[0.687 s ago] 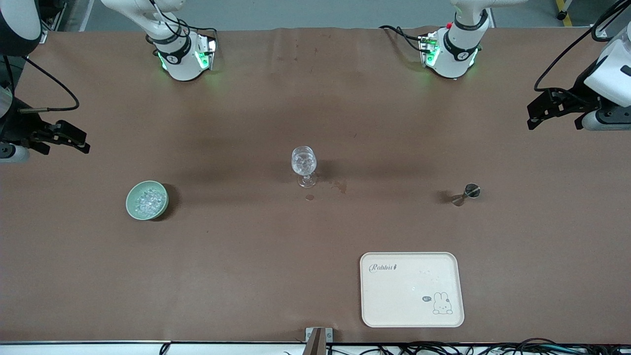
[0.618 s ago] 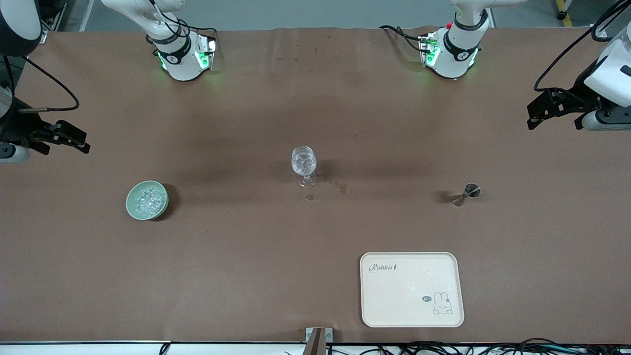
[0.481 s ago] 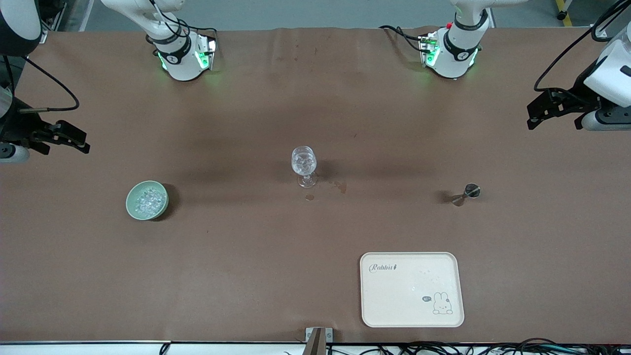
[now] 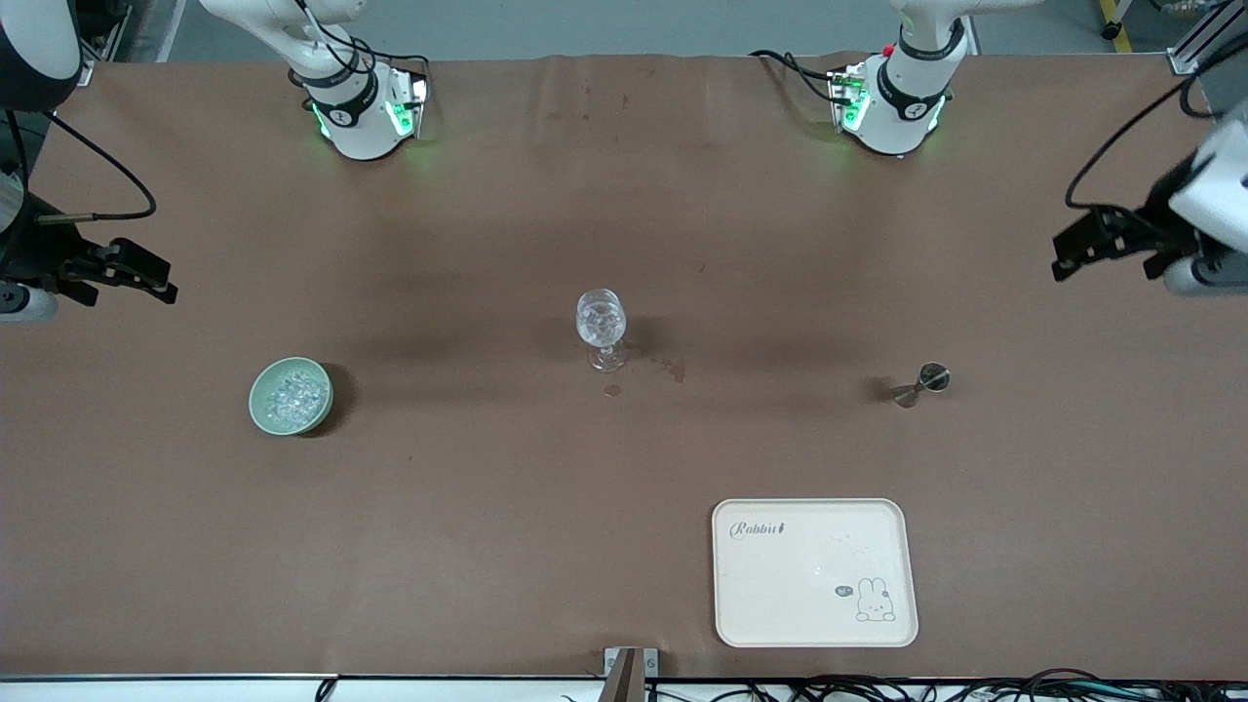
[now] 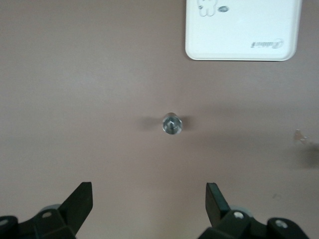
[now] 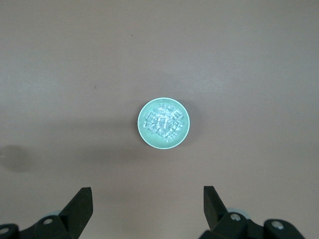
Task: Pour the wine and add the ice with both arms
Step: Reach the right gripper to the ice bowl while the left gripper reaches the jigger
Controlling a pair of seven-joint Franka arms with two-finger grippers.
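A pale green bowl (image 4: 258, 409) holding ice (image 4: 292, 395) sits toward the right arm's end of the table. A clear wine glass (image 4: 601, 327) stands at the table's middle. A small metal jigger (image 4: 926, 380) stands toward the left arm's end. My right gripper (image 4: 168, 291) is open and empty, up over bare table at its end; its wrist view shows the bowl (image 6: 182, 135) and ice (image 6: 162, 121) ahead of the gripper (image 6: 148, 195). My left gripper (image 4: 1061, 265) is open and empty over bare table at its end; its wrist view shows the jigger (image 5: 172, 124) ahead of the gripper (image 5: 149, 191).
A cream tray (image 4: 815, 573) with a rabbit print lies near the table's front edge, nearer to the front camera than the jigger; it also shows in the left wrist view (image 5: 243, 29). Small wet stains (image 4: 673, 369) mark the cloth beside the glass.
My left gripper has shifted a little lower in the front view, toward the table's front edge. The right arm, glass, bowl and jigger have not moved.
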